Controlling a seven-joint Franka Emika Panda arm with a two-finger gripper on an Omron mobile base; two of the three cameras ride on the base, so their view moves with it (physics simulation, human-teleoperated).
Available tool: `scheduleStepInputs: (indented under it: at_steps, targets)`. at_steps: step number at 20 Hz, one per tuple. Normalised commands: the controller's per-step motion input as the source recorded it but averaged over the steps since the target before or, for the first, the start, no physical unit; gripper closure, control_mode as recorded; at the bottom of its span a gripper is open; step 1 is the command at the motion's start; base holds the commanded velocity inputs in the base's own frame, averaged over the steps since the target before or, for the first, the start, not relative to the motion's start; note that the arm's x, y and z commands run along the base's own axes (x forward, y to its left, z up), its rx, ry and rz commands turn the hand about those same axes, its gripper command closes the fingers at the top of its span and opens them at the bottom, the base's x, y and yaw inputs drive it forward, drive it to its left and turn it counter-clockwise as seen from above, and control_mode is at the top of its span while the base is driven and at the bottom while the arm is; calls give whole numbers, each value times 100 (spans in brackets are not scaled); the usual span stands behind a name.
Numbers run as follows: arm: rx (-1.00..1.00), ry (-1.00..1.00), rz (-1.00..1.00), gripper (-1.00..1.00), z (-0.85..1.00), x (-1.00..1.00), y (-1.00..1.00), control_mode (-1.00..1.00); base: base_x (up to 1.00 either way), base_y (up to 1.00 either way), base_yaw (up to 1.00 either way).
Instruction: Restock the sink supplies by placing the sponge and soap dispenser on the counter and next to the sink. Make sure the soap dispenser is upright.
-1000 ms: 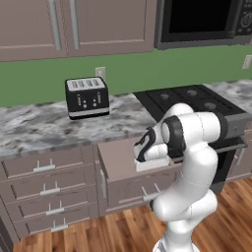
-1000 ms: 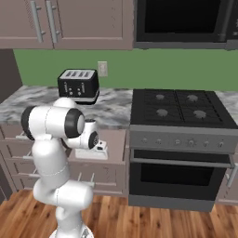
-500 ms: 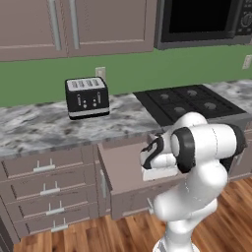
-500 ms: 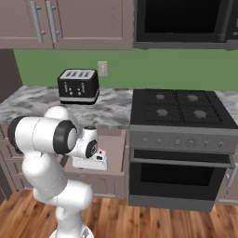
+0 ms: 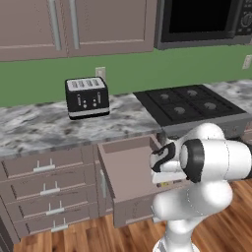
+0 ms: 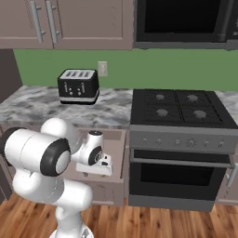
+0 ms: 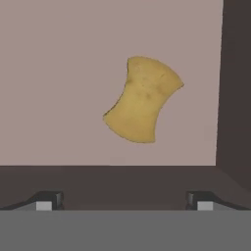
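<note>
pincer [image 7: 125,200] poised over the sponge [image 7: 142,99] in the open drawer [image 5: 129,167].
we keep the jaws spread wide, holding nothing, because the sponge lies flat on the drawer floor, apart from them.

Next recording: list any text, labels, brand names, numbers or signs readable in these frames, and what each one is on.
No text is readable in any view.
Black four-slot toaster: small pale marks on its front, too blurred to read.
Black stove's grey control panel: knobs with no legible markings.
Yellowish-tan sponge on the open drawer's mauve floor: no print.
</note>
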Motion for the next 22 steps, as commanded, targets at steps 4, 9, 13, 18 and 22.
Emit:
scheduleStepInputs:
  at_steps: [4,9,13,18,22]
  targets:
    - [0,0,0,-100,-1,37,-19,-100,0,0,0]
    - [0,0,0,-100,-15,28,-4,-100,0,0,0]
    - [1,0,0,-100,-13,21,0,-100,0,0,0]
    - [0,0,0,-100,-28,1,0,-100,0,0,0]
    - [0,0,-3,-100,-36,0,0,-100,0,0,0]
